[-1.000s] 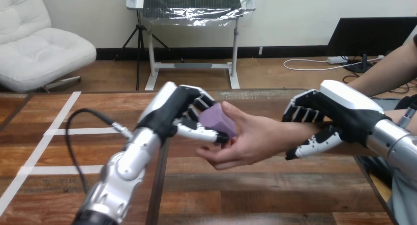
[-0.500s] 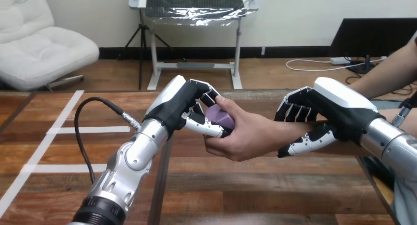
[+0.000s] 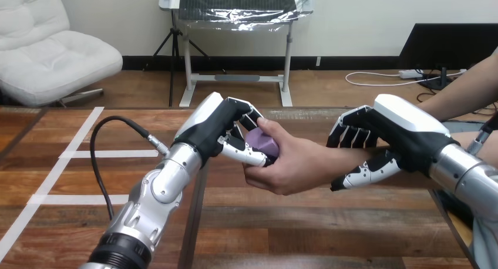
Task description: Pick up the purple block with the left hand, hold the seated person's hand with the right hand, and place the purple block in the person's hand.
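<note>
While fingers (image 3: 245, 155) of the left hand (image 3: 220, 125) stay curled round the purple block (image 3: 262, 143), the person's hand (image 3: 296, 169) has closed on it from below, thumb over the top; a second ago that hand was already round the block. Further right, the right hand (image 3: 402, 134) clasps the person's wrist (image 3: 352, 157), fingers above, thumb beneath, over the tabletop (image 3: 329, 228). The handover looks nearly done; letting go should come next.

My left hand (image 3: 220, 128) was over the table (image 3: 329, 234), the block (image 3: 261, 143) between its fingers and thumb. The person's hand (image 3: 293, 163) sat just right of it, touching that block too. Further right, my right hand (image 3: 387, 137) wrapped their wrist, thumb underneath.
</note>
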Robot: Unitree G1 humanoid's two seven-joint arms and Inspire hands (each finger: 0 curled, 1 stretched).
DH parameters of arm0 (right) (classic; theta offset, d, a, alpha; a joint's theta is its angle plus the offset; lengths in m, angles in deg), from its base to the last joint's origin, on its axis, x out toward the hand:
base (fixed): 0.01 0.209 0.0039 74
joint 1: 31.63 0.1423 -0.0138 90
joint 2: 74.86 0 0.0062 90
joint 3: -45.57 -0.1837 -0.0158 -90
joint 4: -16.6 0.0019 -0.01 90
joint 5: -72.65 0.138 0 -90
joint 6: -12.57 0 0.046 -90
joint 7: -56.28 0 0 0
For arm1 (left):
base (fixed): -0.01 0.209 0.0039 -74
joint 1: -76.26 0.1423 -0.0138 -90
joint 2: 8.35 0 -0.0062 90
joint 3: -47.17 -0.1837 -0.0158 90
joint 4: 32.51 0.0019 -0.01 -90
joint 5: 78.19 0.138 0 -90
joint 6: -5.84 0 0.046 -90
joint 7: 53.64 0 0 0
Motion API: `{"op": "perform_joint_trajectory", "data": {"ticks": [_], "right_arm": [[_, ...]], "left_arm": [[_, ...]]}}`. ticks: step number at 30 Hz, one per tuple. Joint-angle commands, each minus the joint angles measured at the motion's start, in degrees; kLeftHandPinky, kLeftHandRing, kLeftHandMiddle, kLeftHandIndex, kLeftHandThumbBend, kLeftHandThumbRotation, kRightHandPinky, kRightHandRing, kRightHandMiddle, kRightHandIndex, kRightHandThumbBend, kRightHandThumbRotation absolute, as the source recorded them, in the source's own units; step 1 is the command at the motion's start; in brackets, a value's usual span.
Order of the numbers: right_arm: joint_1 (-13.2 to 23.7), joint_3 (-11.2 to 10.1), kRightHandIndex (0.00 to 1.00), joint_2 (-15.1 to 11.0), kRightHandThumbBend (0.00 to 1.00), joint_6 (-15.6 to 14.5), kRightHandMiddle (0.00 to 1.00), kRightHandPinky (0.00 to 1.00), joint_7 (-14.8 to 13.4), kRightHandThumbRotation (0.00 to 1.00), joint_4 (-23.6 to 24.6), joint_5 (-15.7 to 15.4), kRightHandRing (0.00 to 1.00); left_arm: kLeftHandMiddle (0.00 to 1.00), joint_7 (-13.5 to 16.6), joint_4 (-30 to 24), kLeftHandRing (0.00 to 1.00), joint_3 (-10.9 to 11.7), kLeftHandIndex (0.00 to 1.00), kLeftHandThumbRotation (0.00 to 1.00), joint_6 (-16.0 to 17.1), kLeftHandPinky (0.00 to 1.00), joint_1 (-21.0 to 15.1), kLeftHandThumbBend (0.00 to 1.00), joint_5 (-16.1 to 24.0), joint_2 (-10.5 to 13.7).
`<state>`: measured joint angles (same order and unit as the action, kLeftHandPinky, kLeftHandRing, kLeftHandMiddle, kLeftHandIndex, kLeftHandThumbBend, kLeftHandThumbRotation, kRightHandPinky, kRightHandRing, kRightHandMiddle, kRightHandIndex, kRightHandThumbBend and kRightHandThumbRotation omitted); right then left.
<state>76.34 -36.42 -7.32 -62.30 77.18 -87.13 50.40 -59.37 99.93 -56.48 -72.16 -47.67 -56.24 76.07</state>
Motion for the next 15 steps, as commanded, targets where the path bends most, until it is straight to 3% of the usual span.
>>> {"op": "perform_joint_trajectory", "data": {"ticks": [1,8,15], "right_arm": [[-1.97,0.69,0.55,1.81,0.79,-0.07,0.53,0.43,0.64,0.19,0.76,1.35,0.49],[-2.37,0.28,0.55,1.66,0.80,0.64,0.53,0.44,0.83,0.20,0.65,2.06,0.49],[-2.39,0.13,0.57,1.22,0.80,1.04,0.55,0.45,1.87,0.24,0.46,2.37,0.51]], "left_arm": [[0.40,-0.48,-0.49,0.31,-2.69,0.48,0.00,0.64,0.23,-4.04,0.62,1.02,-2.91],[0.45,-1.78,-3.23,0.38,-2.96,0.51,0.03,-1.43,0.30,-2.81,0.64,1.20,-2.32],[0.55,-3.31,-7.05,0.49,-2.65,0.57,0.25,-2.44,0.39,-1.08,0.66,0.74,-1.39]]}}
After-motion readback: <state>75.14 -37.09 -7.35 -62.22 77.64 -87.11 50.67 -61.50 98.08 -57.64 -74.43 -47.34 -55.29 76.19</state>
